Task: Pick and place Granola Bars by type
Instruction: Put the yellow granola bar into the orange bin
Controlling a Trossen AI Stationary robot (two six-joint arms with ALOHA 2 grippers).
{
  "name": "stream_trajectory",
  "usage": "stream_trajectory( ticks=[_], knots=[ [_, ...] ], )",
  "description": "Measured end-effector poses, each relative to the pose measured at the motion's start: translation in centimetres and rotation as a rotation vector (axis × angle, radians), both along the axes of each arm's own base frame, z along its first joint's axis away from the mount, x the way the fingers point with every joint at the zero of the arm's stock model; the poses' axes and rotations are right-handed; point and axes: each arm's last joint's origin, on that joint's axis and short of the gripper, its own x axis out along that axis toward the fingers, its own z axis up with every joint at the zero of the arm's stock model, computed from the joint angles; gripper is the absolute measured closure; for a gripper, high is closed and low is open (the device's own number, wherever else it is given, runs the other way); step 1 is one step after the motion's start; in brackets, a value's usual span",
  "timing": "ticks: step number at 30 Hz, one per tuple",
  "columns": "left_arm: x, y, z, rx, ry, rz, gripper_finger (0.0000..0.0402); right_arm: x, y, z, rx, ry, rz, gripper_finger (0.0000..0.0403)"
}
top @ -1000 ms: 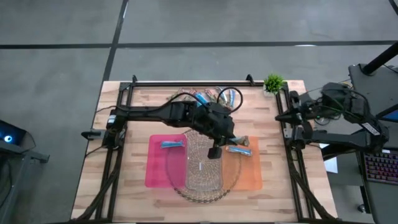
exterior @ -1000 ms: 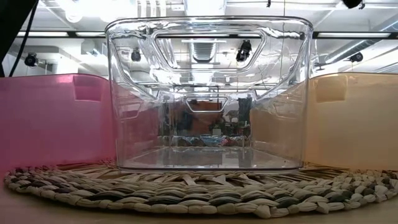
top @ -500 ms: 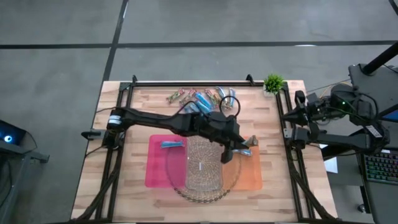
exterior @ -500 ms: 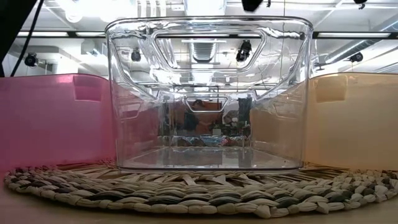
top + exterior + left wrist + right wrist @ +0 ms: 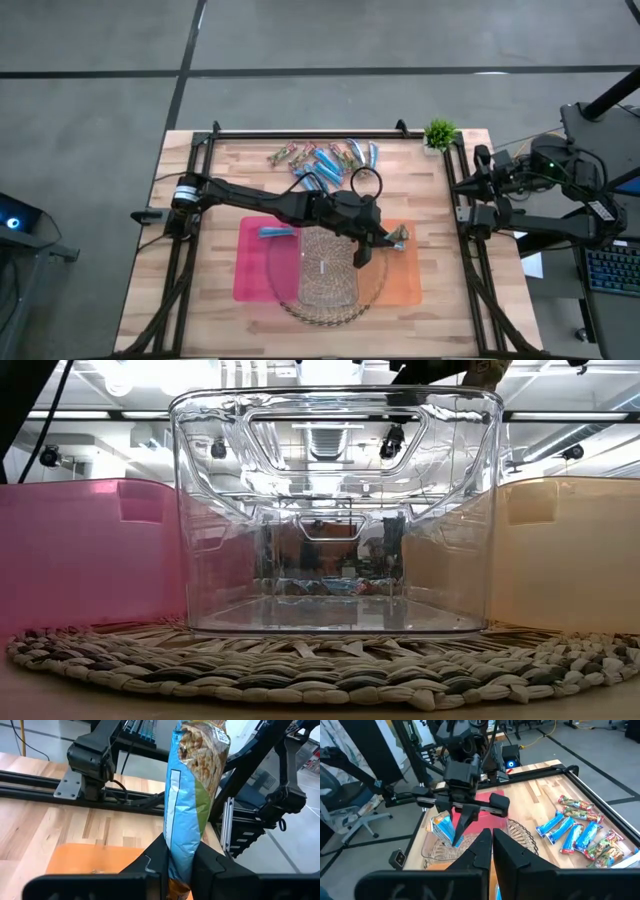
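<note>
My left gripper [image 5: 385, 240] reaches across the table and stands over the orange bin [image 5: 408, 285], shut on one granola bar [image 5: 192, 785] with a blue, green and tan wrapper. In the low view the bar [image 5: 485, 370] shows at the top, above the clear bin [image 5: 335, 510]. Several more granola bars [image 5: 325, 160], blue and brown ones, lie loose on the wood at the far side. One blue bar [image 5: 278, 232] lies in the pink bin [image 5: 250, 275]. My right gripper [image 5: 491, 840] is shut on nothing, drawn back at the table's right edge. My left gripper pinches one end of the bar [image 5: 180, 845] between its two fingers. The fingers come nearly level from the table's left, tipped a little down. The bar sticks out ahead of the fingers along their line, lifted clear above the orange bin.
Pink, clear and orange bins stand side by side on a round woven mat [image 5: 300, 300] at the near middle. A small potted plant [image 5: 438, 132] stands at the far right corner. Black frame rails [image 5: 465, 250] run along the table's left and right sides.
My left gripper has gone down and toward the table's right edge with the bar, still over the orange bin, rolling a little. Its arm has stretched out and uncovered the loose bars at the far side.
</note>
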Motion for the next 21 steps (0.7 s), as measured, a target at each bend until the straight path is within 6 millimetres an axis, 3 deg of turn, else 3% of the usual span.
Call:
stream_trajectory(
  ticks=[21],
  knots=[
    [0.21,-0.06,-0.56,0.001,0.014,-0.001,0.0365,0.0,0.0,-0.01,-0.017,-0.001,0.005,0.0394]
  ],
)
